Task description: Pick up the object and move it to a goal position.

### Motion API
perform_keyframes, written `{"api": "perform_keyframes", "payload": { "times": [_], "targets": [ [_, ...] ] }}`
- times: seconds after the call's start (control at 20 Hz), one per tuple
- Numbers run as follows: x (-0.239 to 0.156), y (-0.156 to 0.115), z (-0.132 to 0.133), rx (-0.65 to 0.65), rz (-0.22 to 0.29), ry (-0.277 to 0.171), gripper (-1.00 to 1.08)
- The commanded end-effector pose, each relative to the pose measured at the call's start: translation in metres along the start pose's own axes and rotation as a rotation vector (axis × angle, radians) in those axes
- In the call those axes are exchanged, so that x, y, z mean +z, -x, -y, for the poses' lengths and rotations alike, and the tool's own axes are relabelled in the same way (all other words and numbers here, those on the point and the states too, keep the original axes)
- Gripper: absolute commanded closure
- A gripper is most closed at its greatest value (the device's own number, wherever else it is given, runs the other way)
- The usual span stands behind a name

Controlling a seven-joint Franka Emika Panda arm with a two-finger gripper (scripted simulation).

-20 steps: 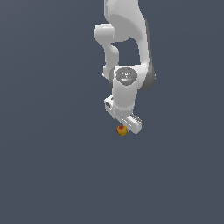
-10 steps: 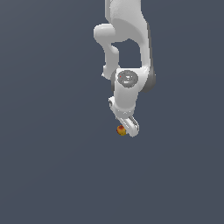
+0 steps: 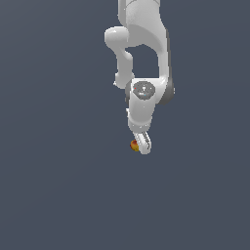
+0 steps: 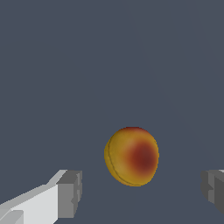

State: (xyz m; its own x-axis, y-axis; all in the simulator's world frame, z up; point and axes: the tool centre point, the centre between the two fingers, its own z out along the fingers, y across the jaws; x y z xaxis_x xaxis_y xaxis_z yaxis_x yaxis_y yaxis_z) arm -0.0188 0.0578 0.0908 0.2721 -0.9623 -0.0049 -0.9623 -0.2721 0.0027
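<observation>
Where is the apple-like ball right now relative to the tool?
In the wrist view the apple-like ball sits between the open fingertips of the tool, touching neither. In the exterior view it peeks out just at the tool's tip, on the exterior view's left.

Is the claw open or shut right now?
Open. In the wrist view the two fingers stand wide apart with the ball between them, gaps showing on both sides.

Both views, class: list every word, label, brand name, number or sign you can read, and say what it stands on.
None: no readable text shows in either view.
The apple-like ball bears only red patches on yellow-orange skin and a thin seam line, no writing.
The white arm and the gripper are blank.
The round grey disc on the wrist shows faint marks, too small to read.
</observation>
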Motion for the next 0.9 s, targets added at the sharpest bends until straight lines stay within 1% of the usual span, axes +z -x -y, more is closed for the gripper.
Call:
{"api": "perform_keyframes", "payload": {
  "times": [0.0, 0.4, 0.65, 0.85],
  "targets": [
    [0.002, 0.001, 0.0, 0.046, -0.002, -0.001, -0.92],
    [0.006, 0.002, -0.001, 0.122, -0.005, -0.003, -0.92],
    [0.006, 0.002, -0.001, 0.123, -0.005, -0.003, -0.92],
    [0.015, 0.002, -0.002, 0.124, -0.005, -0.003, -0.92]
  ]
}}
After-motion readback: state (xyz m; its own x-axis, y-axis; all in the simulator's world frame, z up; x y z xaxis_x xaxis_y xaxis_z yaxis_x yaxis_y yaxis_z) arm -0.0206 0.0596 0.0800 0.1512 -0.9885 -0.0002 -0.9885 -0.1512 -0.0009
